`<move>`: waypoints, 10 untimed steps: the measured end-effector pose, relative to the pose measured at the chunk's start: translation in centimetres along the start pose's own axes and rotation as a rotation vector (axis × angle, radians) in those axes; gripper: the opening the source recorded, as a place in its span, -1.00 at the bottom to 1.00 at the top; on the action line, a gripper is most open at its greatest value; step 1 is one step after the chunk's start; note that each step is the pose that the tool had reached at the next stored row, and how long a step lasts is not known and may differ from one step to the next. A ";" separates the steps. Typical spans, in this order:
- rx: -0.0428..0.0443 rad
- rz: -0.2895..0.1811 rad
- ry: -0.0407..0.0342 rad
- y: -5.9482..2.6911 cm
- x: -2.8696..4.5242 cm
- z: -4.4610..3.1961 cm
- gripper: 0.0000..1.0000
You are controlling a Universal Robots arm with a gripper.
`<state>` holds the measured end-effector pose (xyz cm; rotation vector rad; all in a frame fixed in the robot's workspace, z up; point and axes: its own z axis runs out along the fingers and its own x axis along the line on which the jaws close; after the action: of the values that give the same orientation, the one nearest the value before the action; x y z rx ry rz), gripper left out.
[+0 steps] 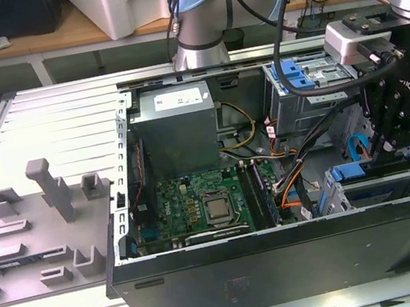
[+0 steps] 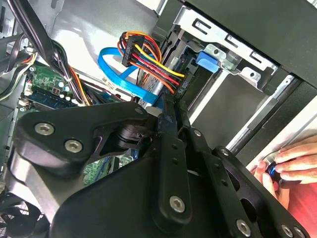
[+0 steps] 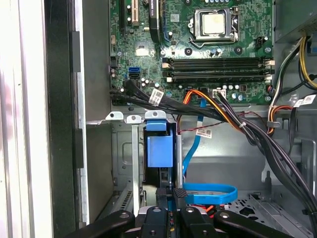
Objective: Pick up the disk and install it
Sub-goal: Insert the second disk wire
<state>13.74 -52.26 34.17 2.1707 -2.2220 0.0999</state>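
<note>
My black pincer (image 3: 171,206) is closed narrowly on the edge of the flat silver disk with its blue plastic carrier frame (image 3: 160,148), which stands on edge directly beneath me, long axis running down into the grey metal drive bay (image 1: 371,192).

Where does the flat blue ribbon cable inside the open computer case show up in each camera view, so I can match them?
Exterior view: the flat blue ribbon cable curls inside the case, toward the exterior view's right.
Second wrist view: it loops beside the orange, yellow and red wire bundle.
First wrist view: it forms a flattened loop near the case floor.
Shared landmark: the green motherboard.
</note>
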 end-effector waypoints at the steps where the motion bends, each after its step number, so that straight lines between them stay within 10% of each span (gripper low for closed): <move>1: 0.0000 0.000 0.0000 0.01 0.00 0.02 -0.67; 10: 0.0002 -0.002 0.0001 0.03 -0.02 0.42 -0.67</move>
<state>13.73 -52.27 33.75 2.1731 -2.2196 0.1003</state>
